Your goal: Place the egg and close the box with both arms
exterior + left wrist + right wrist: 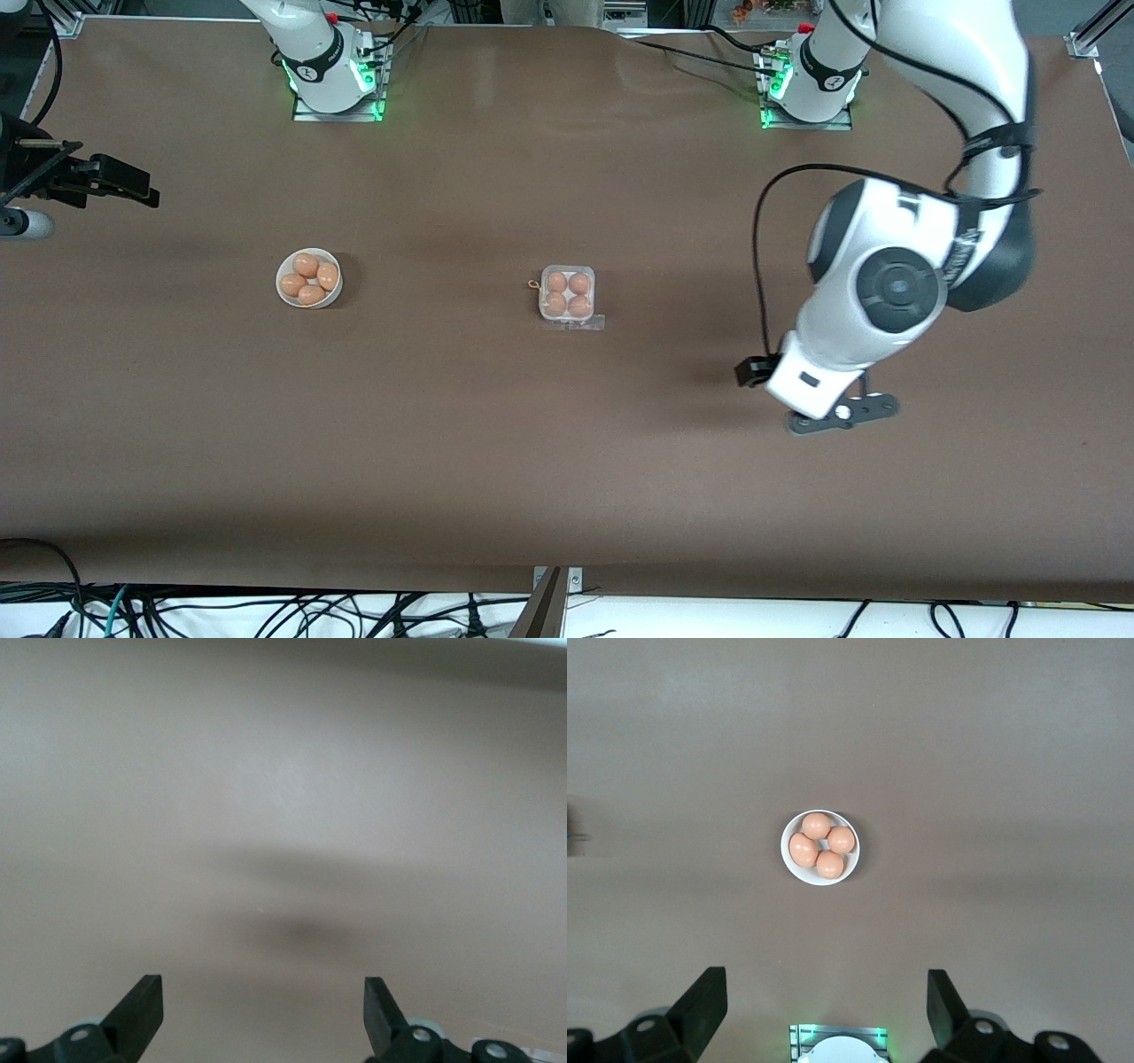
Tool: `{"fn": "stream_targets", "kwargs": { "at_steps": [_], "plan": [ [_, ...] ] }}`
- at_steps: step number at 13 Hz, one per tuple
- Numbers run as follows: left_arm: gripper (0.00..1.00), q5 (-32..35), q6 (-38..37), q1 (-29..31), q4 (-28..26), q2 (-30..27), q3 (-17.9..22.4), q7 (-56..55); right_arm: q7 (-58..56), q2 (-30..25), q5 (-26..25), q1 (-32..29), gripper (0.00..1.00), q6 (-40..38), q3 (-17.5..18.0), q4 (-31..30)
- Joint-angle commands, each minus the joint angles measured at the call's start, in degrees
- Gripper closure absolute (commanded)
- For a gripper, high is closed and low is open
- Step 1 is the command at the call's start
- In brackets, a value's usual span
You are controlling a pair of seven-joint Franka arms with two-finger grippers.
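Your box sits near the middle of the brown surface, flat and square to the front camera. You can count four brown eggs in its four cells, one per cell, and the clear lid looks to be down over them (the plastic is transparent, so you cannot be fully sure it is latched). A small clear tab shows at the edge nearer the front camera.

Well apart from it, toward the right arm's end of the surface, you have the round white bowl with four more brown eggs resting in it, touching one another. The right wrist view shows the same bowl from straight above.

Your left claw hangs well above bare surface, toward the left arm's end and nearer the front camera than the box. Its fingers stand wide, holding nothing; in the left wrist view you see both fingertips far apart with only blurred brown surface and a soft shadow between them.

Your right claw waits high above the bowl, also spread wide and empty, with the arm's green-lit base showing between the fingers. In the front view it appears at the far left edge.
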Motion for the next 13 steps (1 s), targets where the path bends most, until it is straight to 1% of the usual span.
{"fn": "stream_targets", "kwargs": {
  "at_steps": [1,3,6,8,11,13],
  "plan": [
    [0.0,2.61,-2.89,4.08,-1.81,-6.12,-0.63,10.6,-0.63,-0.8,0.03,-0.96,0.0,-1.04,0.6,0.39],
    [0.0,2.53,-4.39,7.51,-3.65,-9.9,-0.63,14.13,-0.63,-0.8,0.03,-0.96,0.0,-1.04,0.6,0.39],
    [0.0,2.09,-4.39,12.08,-10.32,-17.63,-0.63,20.8,-0.54,-0.8,0.03,-0.96,0.0,-1.04,0.51,0.48],
    [0.0,1.39,-4.39,14.63,-14.02,-20.81,-0.71,23.98,-0.63,-0.8,0.03,-0.96,0.0,-1.04,0.51,0.57],
    [0.0,-1.24,-1.51,15.34,-20.52,-24.41,-0.8,24.08,-0.54,-0.8,-0.06,-0.87,0.0,-1.04,0.6,0.66],
    [0.0,-1.16,-0.44,15.34,-22.99,-26.26,-0.8,24.08,-0.54,-0.8,0.03,-0.87,0.0,-1.04,0.6,0.66]
  ]
}}
